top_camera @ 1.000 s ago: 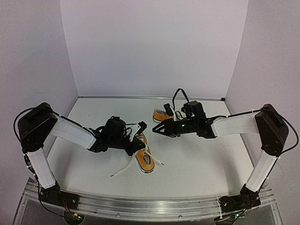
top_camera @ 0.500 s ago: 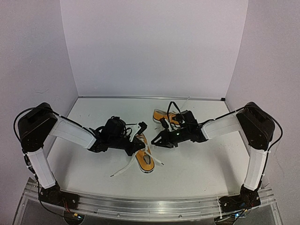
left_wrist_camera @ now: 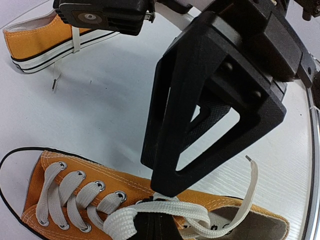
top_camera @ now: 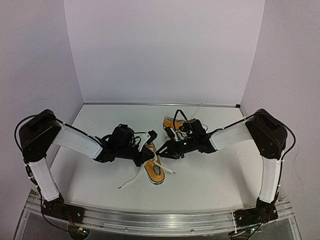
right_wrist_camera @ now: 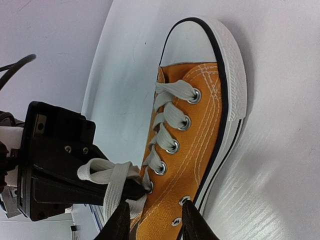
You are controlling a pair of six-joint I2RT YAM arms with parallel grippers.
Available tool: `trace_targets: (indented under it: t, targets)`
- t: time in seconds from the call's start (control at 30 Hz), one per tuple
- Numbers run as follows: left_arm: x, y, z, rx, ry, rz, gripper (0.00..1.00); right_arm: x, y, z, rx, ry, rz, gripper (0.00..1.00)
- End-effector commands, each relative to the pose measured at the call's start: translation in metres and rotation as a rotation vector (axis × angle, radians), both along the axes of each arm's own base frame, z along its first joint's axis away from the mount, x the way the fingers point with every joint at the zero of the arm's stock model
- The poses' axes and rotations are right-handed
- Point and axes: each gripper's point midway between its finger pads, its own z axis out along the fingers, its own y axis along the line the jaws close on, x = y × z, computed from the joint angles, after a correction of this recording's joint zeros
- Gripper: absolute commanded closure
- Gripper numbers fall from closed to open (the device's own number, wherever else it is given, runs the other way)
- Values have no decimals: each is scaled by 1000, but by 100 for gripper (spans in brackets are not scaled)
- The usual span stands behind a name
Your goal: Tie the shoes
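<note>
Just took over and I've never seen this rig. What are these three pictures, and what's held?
Two robot arms stand at the near edge of a white table. The wide picture looks down from above and behind them; the other two come from a camera on each wrist. On it lie the near sneaker and the far sneaker, both orange. The left gripper is shut and seems to pinch the near sneaker's white laces. The right gripper is open at that sneaker, holding nothing.

white table (top_camera: 215, 175): near shoe (top_camera: 155, 170) at centre, far shoe (top_camera: 171, 122) behind it, loose lace (top_camera: 131, 180) trailing front-left.
</note>
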Motion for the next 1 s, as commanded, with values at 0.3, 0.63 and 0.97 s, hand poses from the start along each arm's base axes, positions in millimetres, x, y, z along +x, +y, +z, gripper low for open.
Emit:
trace_targets:
  t: [0.3,0.63,0.97]
  targets:
    - [2,1,-2,7,1,-2,100,-5,19,20,76,-21,46,67]
    - [2,0,-1,4,0,-7,100,-9,23,16,77,-8,58,78]
    - [0,2,5,9,-6,-11,99,-10,21,12,67,-8,56,100]
